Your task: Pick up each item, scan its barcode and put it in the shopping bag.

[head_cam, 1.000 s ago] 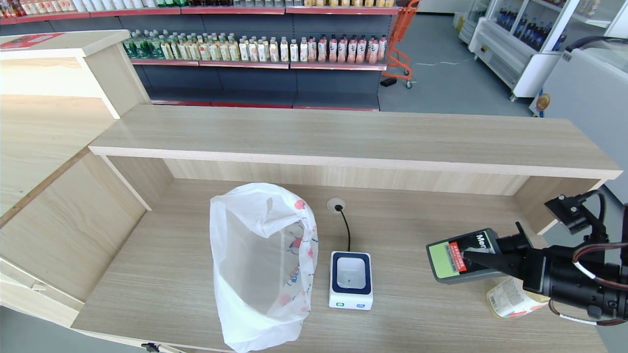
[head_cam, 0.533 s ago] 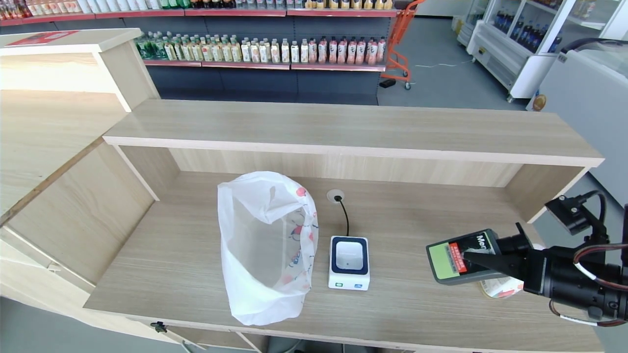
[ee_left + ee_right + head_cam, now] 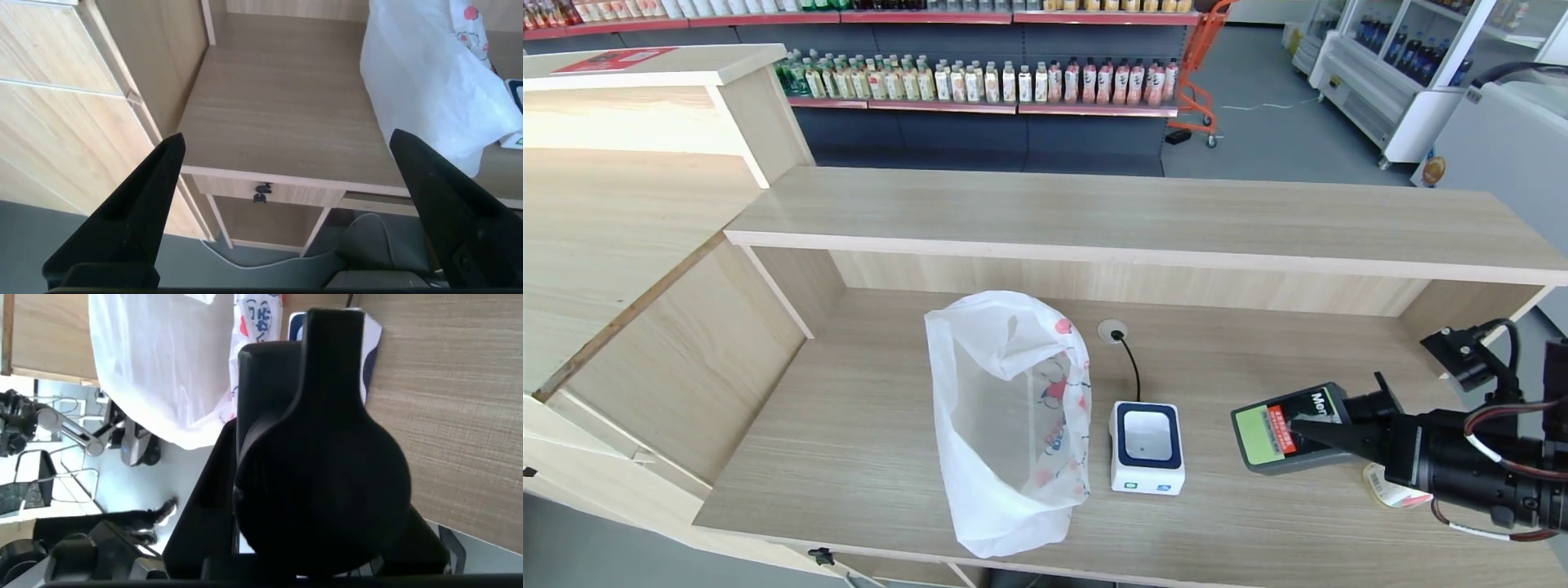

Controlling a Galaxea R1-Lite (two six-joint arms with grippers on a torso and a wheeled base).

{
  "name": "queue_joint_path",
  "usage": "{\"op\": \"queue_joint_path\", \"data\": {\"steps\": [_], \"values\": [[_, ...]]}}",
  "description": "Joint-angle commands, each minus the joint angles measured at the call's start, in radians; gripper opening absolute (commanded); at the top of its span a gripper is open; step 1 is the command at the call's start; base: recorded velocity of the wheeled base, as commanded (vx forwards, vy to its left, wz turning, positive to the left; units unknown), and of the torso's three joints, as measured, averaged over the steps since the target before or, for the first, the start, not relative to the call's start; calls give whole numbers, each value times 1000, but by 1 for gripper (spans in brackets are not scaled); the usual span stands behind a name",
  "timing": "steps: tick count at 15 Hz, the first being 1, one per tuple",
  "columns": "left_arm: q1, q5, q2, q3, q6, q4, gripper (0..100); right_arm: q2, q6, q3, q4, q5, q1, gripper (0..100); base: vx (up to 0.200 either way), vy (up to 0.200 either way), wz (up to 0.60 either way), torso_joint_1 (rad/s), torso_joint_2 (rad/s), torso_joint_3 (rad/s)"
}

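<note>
My right gripper (image 3: 1298,429) is shut on a dark box (image 3: 1258,433) with a green and red label, held above the counter to the right of the scanner (image 3: 1147,447). In the right wrist view the box (image 3: 327,416) blocks most of the scene, with the scanner (image 3: 372,331) and the bag (image 3: 163,367) behind it. The white shopping bag (image 3: 1013,425) stands open just left of the scanner. A labelled container (image 3: 1390,490) lies on the counter, mostly hidden behind my right arm. My left gripper (image 3: 288,143) is open, out past the counter's near edge, left of the bag (image 3: 433,73).
The wooden counter (image 3: 866,457) has side walls and a raised shelf (image 3: 1127,216) along the back. The scanner's cable (image 3: 1131,363) runs to a hole in the counter top. Store shelves with bottles stand beyond the counter.
The head view has shifted, so bag and scanner sit further right in the picture. The held box now stands closer to the scanner, and the container is more hidden by my right arm.
</note>
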State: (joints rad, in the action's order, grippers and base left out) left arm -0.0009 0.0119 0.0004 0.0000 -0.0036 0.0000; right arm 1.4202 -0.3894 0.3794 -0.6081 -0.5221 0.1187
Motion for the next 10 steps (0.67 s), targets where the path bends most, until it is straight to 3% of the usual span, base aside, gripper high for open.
{"op": "queue_joint_path", "data": {"steps": [1, 4, 7, 10], "values": [[1, 0, 0, 0, 1, 0, 100, 72, 17, 23, -4, 25, 1, 0, 0, 0, 0, 0, 0, 0], [-1, 0, 0, 0, 2, 0, 100, 229, 130, 84, -7, 106, 21, 0, 0, 0, 0, 0, 0, 0], [1, 0, 0, 0, 4, 0, 100, 322, 132, 108, -25, 106, 76, 0, 0, 0, 0, 0, 0, 0], [1, 0, 0, 0, 4, 0, 100, 433, 133, 128, -147, 105, 137, 0, 0, 0, 0, 0, 0, 0]]}}
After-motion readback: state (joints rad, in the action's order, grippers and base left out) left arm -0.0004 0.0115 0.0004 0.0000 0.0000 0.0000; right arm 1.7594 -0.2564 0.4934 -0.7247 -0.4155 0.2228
